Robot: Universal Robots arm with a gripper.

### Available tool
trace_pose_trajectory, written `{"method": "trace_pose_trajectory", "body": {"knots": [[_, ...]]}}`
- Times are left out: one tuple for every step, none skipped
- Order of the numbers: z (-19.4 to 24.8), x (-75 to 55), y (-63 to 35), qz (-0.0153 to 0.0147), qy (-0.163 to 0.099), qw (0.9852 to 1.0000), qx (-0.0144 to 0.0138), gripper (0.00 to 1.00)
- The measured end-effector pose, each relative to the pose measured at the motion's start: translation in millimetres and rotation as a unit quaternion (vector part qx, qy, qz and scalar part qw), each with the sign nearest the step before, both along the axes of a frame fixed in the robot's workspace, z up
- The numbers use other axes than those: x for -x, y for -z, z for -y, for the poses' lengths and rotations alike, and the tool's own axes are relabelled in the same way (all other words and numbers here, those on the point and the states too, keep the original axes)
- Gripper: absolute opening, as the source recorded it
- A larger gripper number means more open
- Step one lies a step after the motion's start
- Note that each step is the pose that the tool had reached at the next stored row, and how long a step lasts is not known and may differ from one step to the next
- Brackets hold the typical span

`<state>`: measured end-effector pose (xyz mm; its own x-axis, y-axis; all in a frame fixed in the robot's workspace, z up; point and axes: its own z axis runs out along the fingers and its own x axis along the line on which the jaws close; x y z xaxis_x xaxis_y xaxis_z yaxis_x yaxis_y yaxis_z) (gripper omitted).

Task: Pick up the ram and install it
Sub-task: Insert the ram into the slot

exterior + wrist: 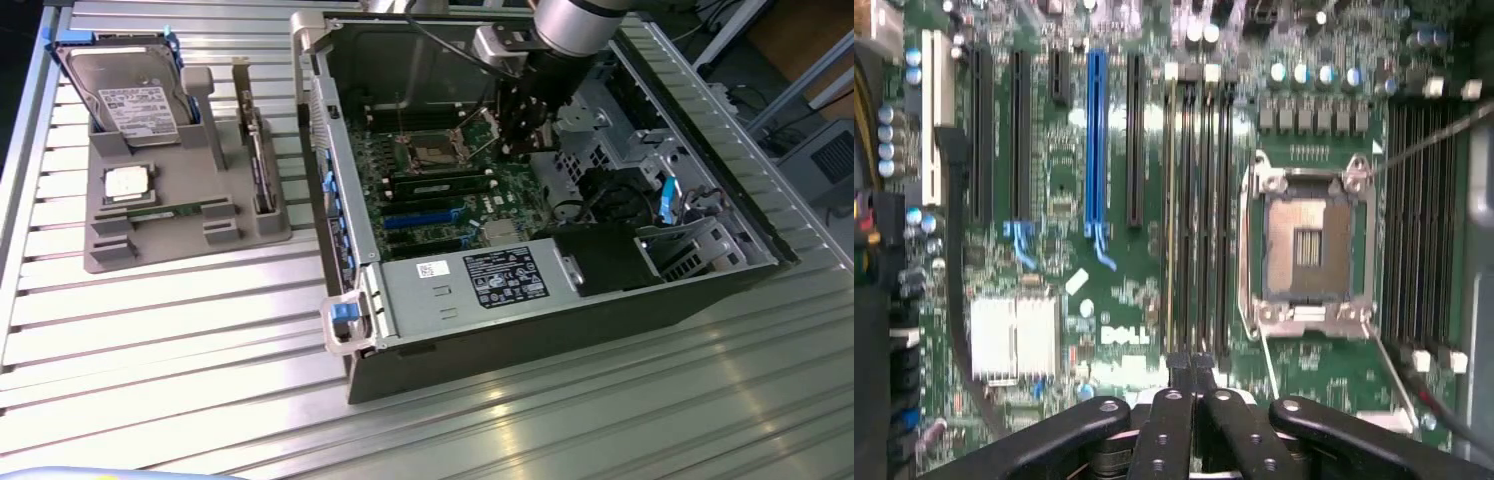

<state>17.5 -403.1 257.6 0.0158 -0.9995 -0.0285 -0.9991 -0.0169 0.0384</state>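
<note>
We saw the ram (441, 187) as a long, narrow green stick with dark chips, standing on edge in a memory slot just beside the processor socket (435, 152), its length running alongside it.

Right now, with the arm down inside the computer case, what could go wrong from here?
The gripper hangs low over the motherboard, at the end of the memory slots. These are narrow and packed side by side, so a small misalignment could hit the wrong slot or a latch. The open processor socket sits right beside them with its contacts bare, and a sideways drift might damage it. A thin cable crosses nearby and could snag.
</note>
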Motion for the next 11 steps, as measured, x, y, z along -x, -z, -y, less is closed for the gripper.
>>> {"method": "trace_pose_trajectory", "body": {"knots": [[0.0,-4.6,0.0,-0.0004,0.000,1.0000,0.0000,0.10],[0.0,-9.5,0.0,-0.0007,0.000,1.0000,-0.0001,0.10],[0.0,-13.2,0.0,-0.0009,0.000,1.0000,0.0000,0.10],[0.0,-16.4,-0.1,-0.0010,0.000,1.0000,0.0000,0.10],[0.0,-19.7,-0.7,-0.0011,0.000,1.0000,0.0001,0.10],[0.0,-21.6,-1.8,-0.0012,0.000,1.0000,0.0000,0.10],[0.0,-23.2,-3.6,-0.0012,0.000,1.0000,0.0000,0.10],[0.0,-27.2,-7.9,-0.0011,0.000,1.0000,0.0000,0.10],[0.0,-31.5,-10.8,-0.0011,0.000,1.0000,0.0000,0.10],[0.0,-35.2,-11.2,-0.0012,0.000,1.0000,-0.0001,0.10],[-0.2,-38.2,-11.4,-0.0012,0.000,1.0000,0.0000,0.10]]}}
